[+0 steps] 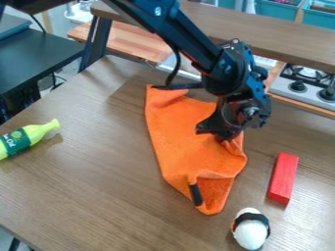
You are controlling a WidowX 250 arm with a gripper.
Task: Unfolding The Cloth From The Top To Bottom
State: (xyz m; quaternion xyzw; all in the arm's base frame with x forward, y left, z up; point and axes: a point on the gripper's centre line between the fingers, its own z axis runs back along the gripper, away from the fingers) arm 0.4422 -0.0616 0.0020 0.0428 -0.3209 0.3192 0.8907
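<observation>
Right now your orange cloth lies around the middle of the frame, long and creased, with folds toward its lower end and a dark strip there. The gripper hangs over its right side, hiding part of it. The cloth bunches up at the gripper's tip, but you cannot tell how far open the gripper is or whether it has hold of the fabric. The black arm is cut off by the top edge. Right of the cloth you have a red block and, at lower right, a white, rounded thing with a black band, hard to identify. The left edge cuts off your yellow bottle; the right edge crops the stove.
</observation>
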